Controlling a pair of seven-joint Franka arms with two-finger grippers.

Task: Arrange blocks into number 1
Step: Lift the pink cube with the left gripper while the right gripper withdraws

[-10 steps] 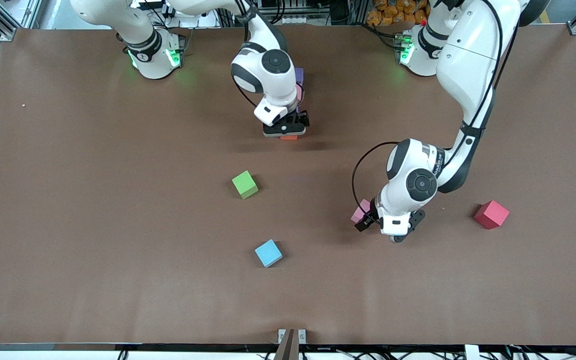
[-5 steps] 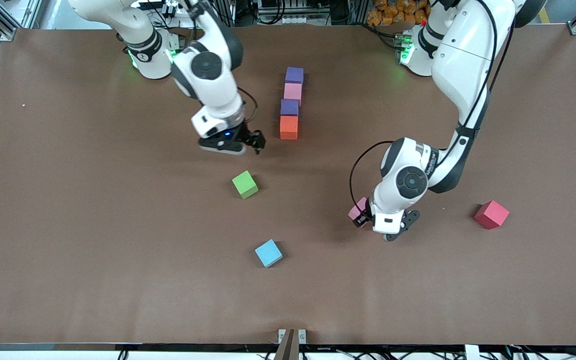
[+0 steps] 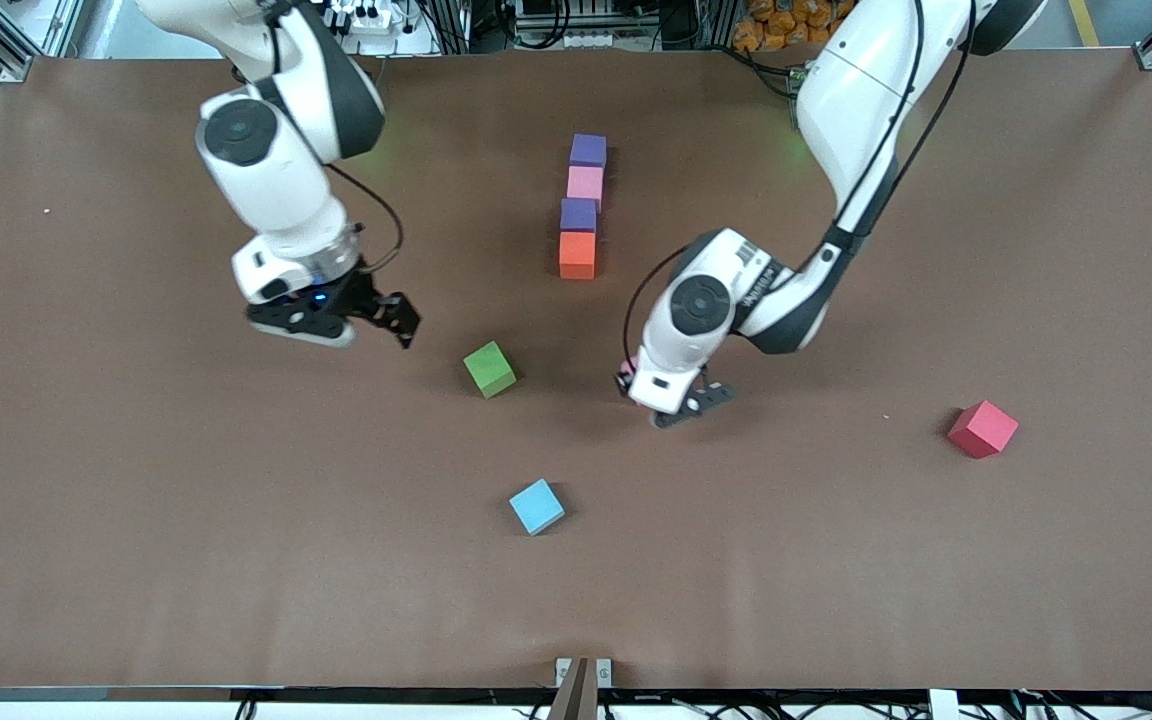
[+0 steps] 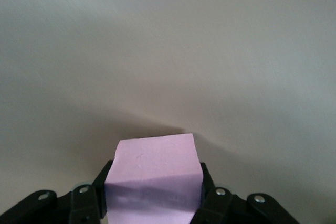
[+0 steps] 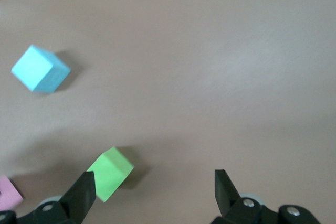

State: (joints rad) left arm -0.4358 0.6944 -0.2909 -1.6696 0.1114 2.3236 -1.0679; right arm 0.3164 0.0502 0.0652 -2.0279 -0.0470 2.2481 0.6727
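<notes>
Four blocks lie in one column: a purple block [image 3: 588, 150], a light pink block [image 3: 585, 183], a second purple block [image 3: 578, 214] and an orange block [image 3: 577, 254] at the end nearest the front camera. My left gripper [image 3: 664, 398] is shut on the other light pink block [image 4: 153, 169], which fills the gap between its fingers. It hangs over bare table, off the orange end of the column. In the front view the hand hides that block almost entirely. My right gripper [image 3: 381, 322] is open and empty over the table, beside the green cube [image 3: 489, 368].
The green cube [image 5: 110, 173] lies just off one finger of the right gripper [image 5: 153, 195]. A light blue cube [image 3: 536, 506] lies nearer the front camera. A red cube [image 3: 982, 428] sits toward the left arm's end of the table.
The right gripper let go of the orange block at the column's end and swung away toward the right arm's end. The left gripper carried the pink block toward the column.
</notes>
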